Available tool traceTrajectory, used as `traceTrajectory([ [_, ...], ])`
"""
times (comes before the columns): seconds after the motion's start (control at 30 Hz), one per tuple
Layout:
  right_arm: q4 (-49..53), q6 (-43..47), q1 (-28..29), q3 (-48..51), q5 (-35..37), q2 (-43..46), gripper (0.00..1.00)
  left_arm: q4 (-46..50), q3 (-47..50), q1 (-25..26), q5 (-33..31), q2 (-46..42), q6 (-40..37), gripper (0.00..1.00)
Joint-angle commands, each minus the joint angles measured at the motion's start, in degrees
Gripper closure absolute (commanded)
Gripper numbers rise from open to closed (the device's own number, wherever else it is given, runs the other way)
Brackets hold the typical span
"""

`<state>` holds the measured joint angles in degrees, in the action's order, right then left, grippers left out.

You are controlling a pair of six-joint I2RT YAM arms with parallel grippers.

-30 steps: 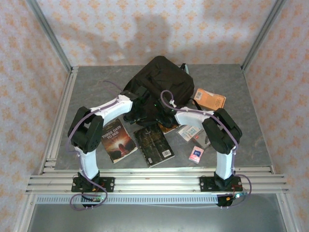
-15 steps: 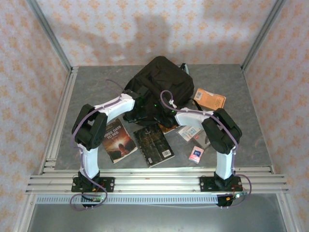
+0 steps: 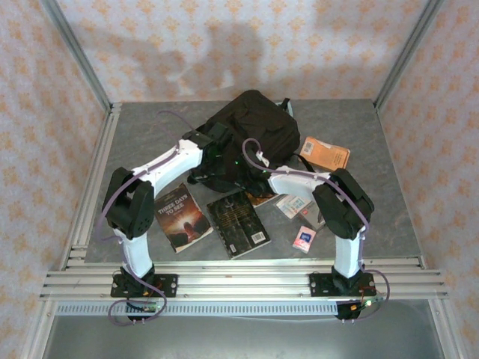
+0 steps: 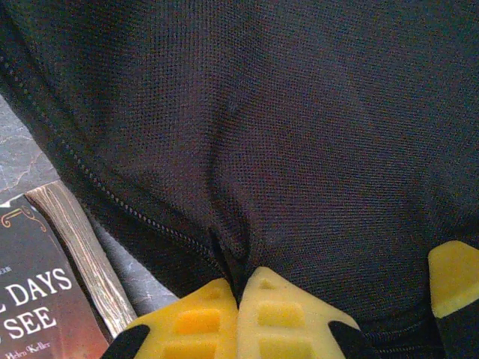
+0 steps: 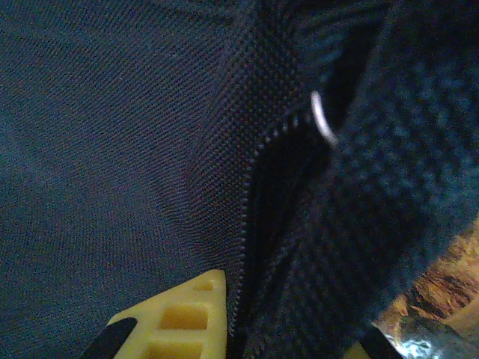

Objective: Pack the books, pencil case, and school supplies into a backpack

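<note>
The black backpack (image 3: 258, 127) lies at the back middle of the table. My left gripper (image 3: 215, 148) is at its left front; in the left wrist view the left gripper (image 4: 241, 288) is shut, pinching a fold of the backpack (image 4: 299, 112) fabric. My right gripper (image 3: 245, 166) is at the front edge, and one yellow finger (image 5: 187, 314) presses a thick fold beside the zip (image 5: 247, 224). Three books lie in front: a reddish one (image 3: 182, 217), a black-grey one (image 3: 238, 223), and a blue-and-orange one (image 3: 262, 198) partly hidden. The pencil case is out of view.
An orange booklet (image 3: 325, 152) lies right of the backpack. A clear packet with a printed card, a flat grey item and a pink-and-blue packet (image 3: 304, 238) lie under the right arm. Aluminium rails (image 3: 239, 280) run along the near edge, and patterned walls close in the table.
My left gripper shut on the backpack fabric and moved back and up with it. The right gripper closed further on the front edge. The backpack's front has lifted slightly.
</note>
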<state>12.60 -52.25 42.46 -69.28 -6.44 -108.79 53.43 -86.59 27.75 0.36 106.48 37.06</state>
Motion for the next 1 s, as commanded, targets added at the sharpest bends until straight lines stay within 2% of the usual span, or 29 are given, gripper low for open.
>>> traceTrajectory([
  [0.0,11.12,3.44,-0.95,1.15,6.83,0.39,0.9,5.71,-2.53,-2.89,-8.77,-3.33,-2.84,1.0],
  [0.33,12.89,5.73,-2.18,1.42,8.55,1.52,0.92,8.22,-5.23,-4.66,-13.09,-4.52,-5.28,1.0],
  [0.63,13.85,8.59,-2.99,1.44,9.83,2.5,0.93,8.47,-4.86,-7.17,-12.49,-4.5,-5.77,1.0],
  [0.8,14.07,9.57,-4.04,1.68,9.87,2.55,1.0,8.45,-4.82,-7.96,-12.24,-4.87,-5.86,1.0],
  [0.97,13.37,10.63,-4.85,2.13,9.01,2.92,1.0,8.36,-4.73,-8.24,-11.91,-4.87,-6.03,1.0],
])
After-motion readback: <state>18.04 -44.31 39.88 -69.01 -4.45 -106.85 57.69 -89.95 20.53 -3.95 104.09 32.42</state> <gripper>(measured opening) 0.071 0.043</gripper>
